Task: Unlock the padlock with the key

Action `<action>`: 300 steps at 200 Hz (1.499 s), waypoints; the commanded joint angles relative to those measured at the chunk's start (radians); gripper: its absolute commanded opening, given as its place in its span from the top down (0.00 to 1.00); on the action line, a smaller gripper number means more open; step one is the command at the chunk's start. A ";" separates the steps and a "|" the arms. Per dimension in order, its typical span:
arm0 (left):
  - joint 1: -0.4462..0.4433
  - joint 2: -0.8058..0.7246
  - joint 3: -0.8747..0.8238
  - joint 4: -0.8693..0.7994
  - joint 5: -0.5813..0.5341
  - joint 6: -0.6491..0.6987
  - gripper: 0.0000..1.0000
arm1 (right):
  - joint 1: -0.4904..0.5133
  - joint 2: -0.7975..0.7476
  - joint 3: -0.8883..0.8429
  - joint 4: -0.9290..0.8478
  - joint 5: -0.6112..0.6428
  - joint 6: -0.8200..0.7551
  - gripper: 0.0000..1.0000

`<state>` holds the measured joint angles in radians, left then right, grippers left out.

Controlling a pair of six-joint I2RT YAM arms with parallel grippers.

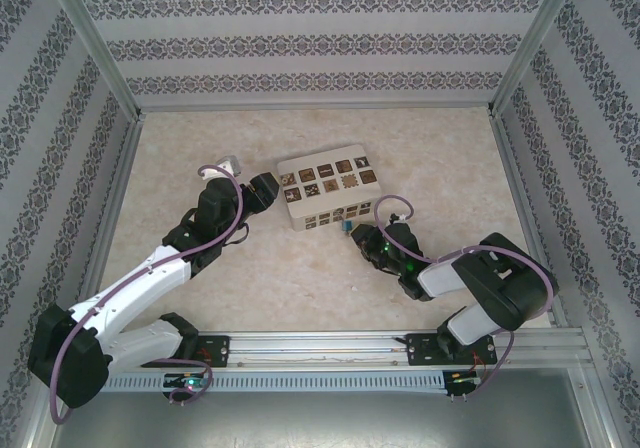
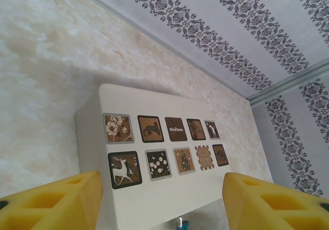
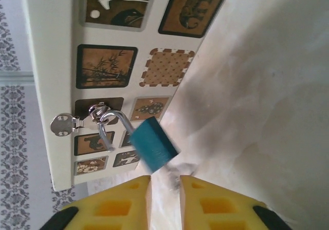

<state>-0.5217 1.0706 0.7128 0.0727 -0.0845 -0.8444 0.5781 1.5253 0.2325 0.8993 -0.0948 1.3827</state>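
The blue padlock (image 3: 153,144) hangs by its silver shackle from a ring on the white box's hasp (image 3: 64,123). One shackle leg is out of the body, so the lock looks open. It is blurred. The key (image 3: 177,169) is a pale smear under the lock body, at the tips of my right gripper (image 3: 164,181). That gripper's yellow fingers stand a narrow gap apart, and only the right one is near the key. From above, the right gripper (image 1: 362,238) sits just right of the padlock (image 1: 345,225). My left gripper (image 2: 162,189) is partly open over the box's left end (image 1: 262,190).
The white box (image 1: 328,190) with brown patterned squares lies mid-table, its hasp side facing the right arm. Bare beige table (image 1: 300,278) lies in front of it. Patterned walls and metal frame posts (image 1: 515,158) close in the table on three sides.
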 commanded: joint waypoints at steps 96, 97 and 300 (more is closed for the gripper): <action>0.042 -0.009 -0.012 -0.044 0.008 0.004 0.26 | -0.020 -0.360 0.164 -0.535 0.030 -0.561 0.13; 0.043 -0.007 -0.011 -0.043 0.009 0.004 0.26 | -0.022 -0.362 0.164 -0.535 0.029 -0.563 0.12; 0.179 0.416 0.208 -0.132 0.487 0.016 0.09 | -0.169 -0.011 0.239 -0.197 -0.419 -0.726 0.04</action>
<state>-0.3569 1.4502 0.8768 0.0055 0.3485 -0.8593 0.4206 1.4796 0.4503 0.6083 -0.4725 0.6807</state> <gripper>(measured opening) 0.919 0.973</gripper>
